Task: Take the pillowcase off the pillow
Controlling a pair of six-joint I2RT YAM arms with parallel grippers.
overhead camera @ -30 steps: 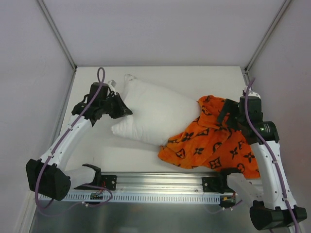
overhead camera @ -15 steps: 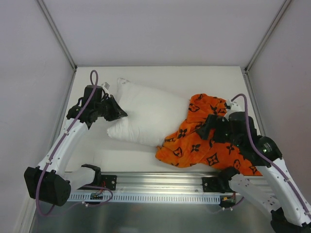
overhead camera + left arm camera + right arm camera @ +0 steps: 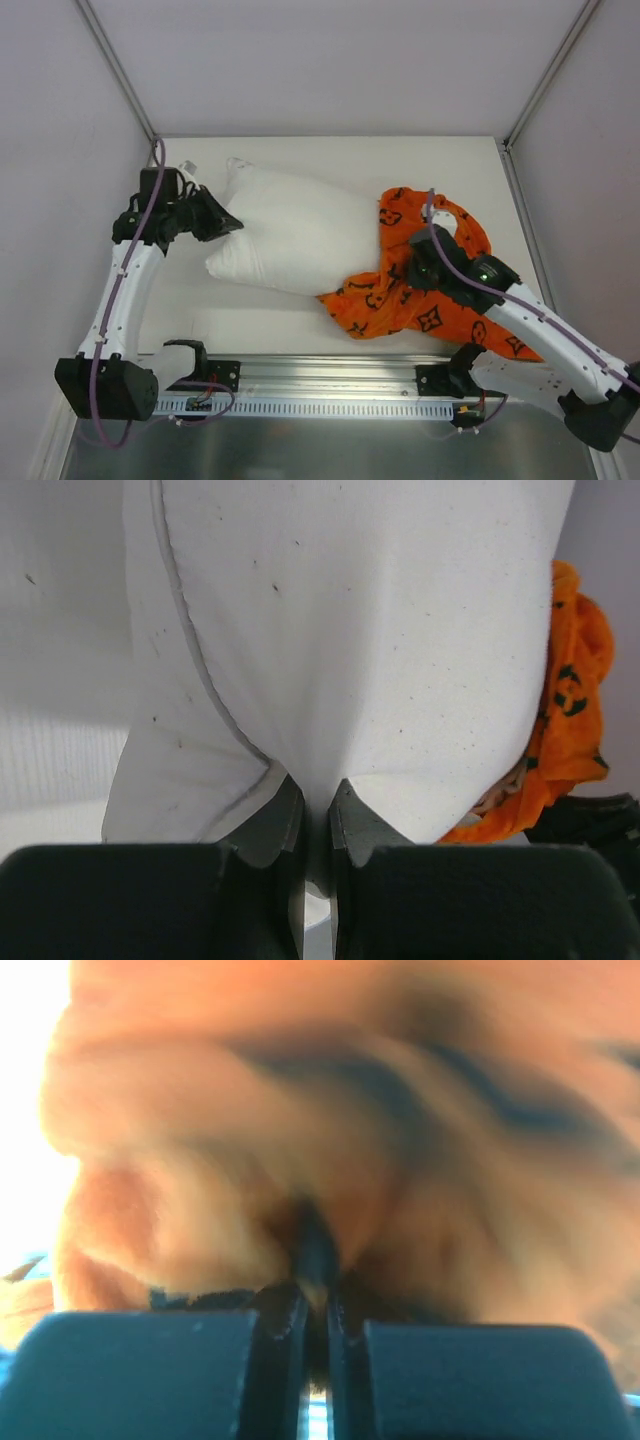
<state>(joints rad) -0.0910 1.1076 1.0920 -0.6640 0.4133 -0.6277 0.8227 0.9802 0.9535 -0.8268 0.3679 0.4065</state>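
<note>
The pillow [image 3: 290, 240] lies across the left and middle of the white table [image 3: 330, 160], bare white for nearly all its length. Its left end is lifted well up where the left gripper [image 3: 228, 224] has it. From the left wrist view the two grey fingers [image 3: 272, 825] are drawn close together, with a fold of the pillow's white cloth nipped between them, right beside the seam. The pillowcase [image 3: 445, 300], bright orange with black flower marks, is bunched in a heap to the right. It touches the pillow's right end and spills toward the near right side of the table. I cannot tell whether the last corner of the pillow is inside it or only lying against it. The right gripper [image 3: 315, 1285] reaches into the heap from the near right. Its jaws are pressed almost together on a tuft of the orange plush, which fills its wrist view in a blur. The two arms are well apart, one at each end of the pillow.
</note>
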